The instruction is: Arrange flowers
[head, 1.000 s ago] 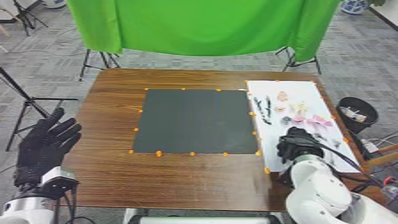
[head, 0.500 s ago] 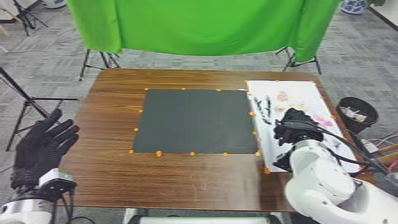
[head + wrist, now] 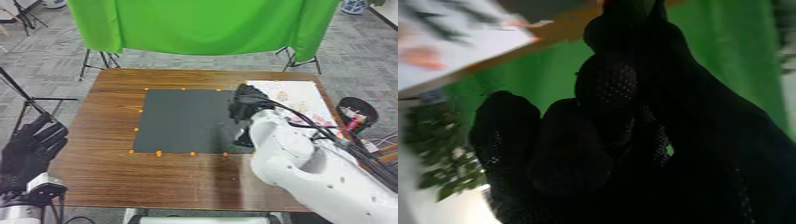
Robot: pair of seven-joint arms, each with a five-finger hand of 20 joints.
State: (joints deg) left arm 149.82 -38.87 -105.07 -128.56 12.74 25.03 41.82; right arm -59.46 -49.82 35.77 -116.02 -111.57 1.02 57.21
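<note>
Several small flat pink and peach flowers (image 3: 282,96) lie on the white rectangular sheet (image 3: 307,86) at the right of the brown wooden table (image 3: 182,185), dark slender sprigs (image 3: 435,25) with them. Arranging seems barely begun; composing them, presumably on the black rectangular mat (image 3: 182,120), remains. The right hand (image 3: 250,102) is over the mat's edge beside the sheet; whether it grasps anything, I cannot tell. The left hand (image 3: 27,147) is relaxed, holding nothing. No brand, label or writing is legible.
</note>
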